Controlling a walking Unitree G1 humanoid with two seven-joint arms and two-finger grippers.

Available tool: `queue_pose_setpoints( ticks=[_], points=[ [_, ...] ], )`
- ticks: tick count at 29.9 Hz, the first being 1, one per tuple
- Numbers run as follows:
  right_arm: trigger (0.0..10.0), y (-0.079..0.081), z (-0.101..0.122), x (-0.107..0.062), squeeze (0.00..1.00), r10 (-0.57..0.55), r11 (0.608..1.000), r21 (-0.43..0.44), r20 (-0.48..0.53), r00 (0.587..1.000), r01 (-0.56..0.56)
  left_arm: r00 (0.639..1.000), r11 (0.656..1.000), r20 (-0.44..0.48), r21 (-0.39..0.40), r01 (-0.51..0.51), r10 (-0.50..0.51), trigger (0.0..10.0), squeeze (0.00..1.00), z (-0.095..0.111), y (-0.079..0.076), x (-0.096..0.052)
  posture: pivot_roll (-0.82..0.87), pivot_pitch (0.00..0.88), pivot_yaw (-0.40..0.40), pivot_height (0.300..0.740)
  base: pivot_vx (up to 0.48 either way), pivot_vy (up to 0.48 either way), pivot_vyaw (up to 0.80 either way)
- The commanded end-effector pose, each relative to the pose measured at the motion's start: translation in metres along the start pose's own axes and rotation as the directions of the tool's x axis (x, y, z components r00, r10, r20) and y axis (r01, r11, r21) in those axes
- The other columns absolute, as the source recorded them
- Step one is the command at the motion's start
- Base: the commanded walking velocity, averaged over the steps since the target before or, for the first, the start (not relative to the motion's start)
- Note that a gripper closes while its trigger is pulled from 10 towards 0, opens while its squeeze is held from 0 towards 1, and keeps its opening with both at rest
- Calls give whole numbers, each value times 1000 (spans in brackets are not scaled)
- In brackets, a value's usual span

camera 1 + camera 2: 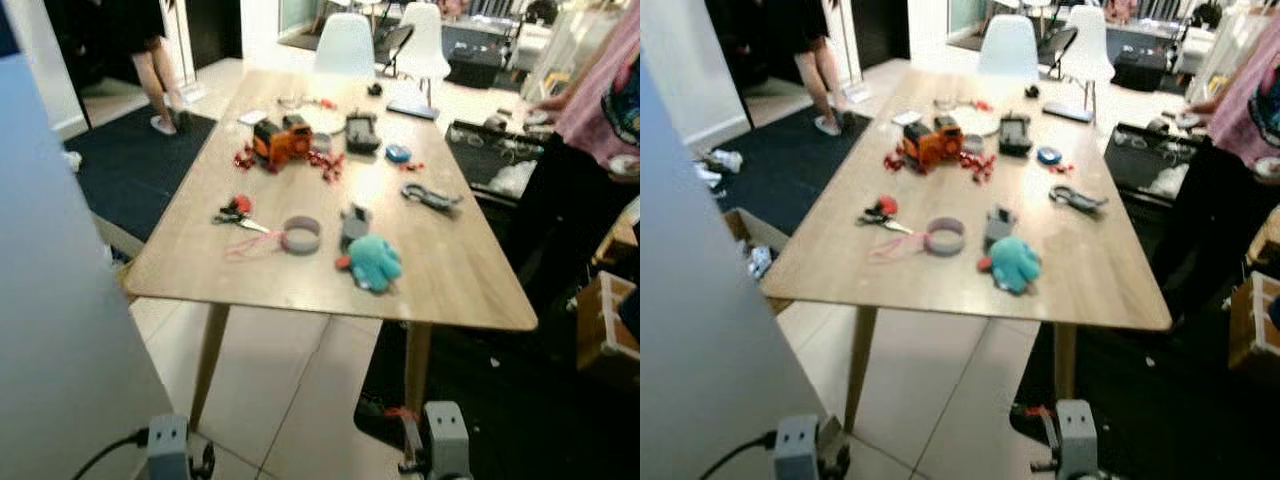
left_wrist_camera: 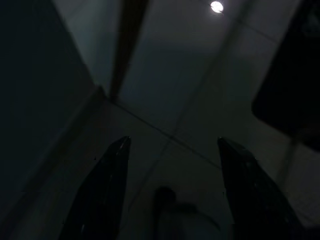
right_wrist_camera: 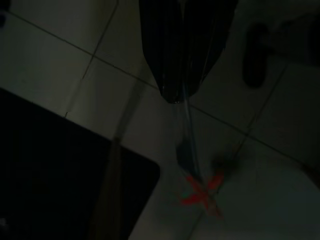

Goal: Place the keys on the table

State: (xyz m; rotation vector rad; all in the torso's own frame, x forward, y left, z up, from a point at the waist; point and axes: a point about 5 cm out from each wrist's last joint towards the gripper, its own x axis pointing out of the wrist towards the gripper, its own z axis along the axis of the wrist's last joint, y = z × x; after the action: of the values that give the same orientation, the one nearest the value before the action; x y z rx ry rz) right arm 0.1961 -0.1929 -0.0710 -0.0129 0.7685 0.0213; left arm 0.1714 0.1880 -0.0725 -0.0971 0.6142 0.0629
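The keys hang from my right gripper (image 3: pixel 172 95), which is shut on their pale strap; a small ring and a red tag (image 3: pixel 201 194) dangle below the fingertips, over the tiled floor. That red tag (image 1: pixel 398 412) also peeks out beside my right wrist (image 1: pixel 446 435), low in front of the table's near edge. The wooden table (image 1: pixel 470 290) stretches away ahead of me. My left gripper (image 2: pixel 170 145) hangs open and empty over the floor, its wrist (image 1: pixel 168 445) low on the left.
On the table lie a teal plush (image 1: pixel 375 262), a tape roll (image 1: pixel 301 234), red-handled scissors (image 1: pixel 235 212), an orange toy truck (image 1: pixel 280 140) and other small items. A person in pink (image 1: pixel 600 90) stands at the right. A pale panel (image 1: pixel 50 300) rises close on my left.
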Motion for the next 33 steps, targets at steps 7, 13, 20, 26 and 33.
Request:
queue_pose_setpoints(
  ticks=[7, 13, 20, 26, 33],
  points=[
    [10000, 2, 0, 0, 0, 5, 1000, -4, -1, 1000, -5, 1000, 1000, -26, 8, 6, -6, 10000, 0, -6, 0, -3, 51, 66, -66, 740, 0, 0, 0],
    [10000, 1, 0, 0, 0, 0, 1000, -3, -1, 1000, 0, 1000, 1000, -21, 14, 11, -11, 10000, 0, -5, 0, -2, 50, 65, -63, 740, 0, 0, 0],
    [10000, -29, 11, -2, 0, -163, 987, 11, 54, 985, 162, 1000, 1000, 0, 14, 11, -11, 10000, 0, -2, -2, -1, 51, 71, -61, 740, 0, 0, 0],
    [10000, -46, 15, -5, 0, -207, 978, 0, 59, 976, 208, 1000, 1000, 6, 11, 9, -9, 10000, 0, -1, -3, -1, 49, 76, -63, 740, 0, 0, 0],
    [10000, -54, 20, -6, 0, -240, 971, 24, 78, 968, 239, 1000, 1000, 14, 6, 8, -8, 10000, 0, -2, -3, -2, 51, 79, -66, 740, 0, 0, 0]
  ],
)
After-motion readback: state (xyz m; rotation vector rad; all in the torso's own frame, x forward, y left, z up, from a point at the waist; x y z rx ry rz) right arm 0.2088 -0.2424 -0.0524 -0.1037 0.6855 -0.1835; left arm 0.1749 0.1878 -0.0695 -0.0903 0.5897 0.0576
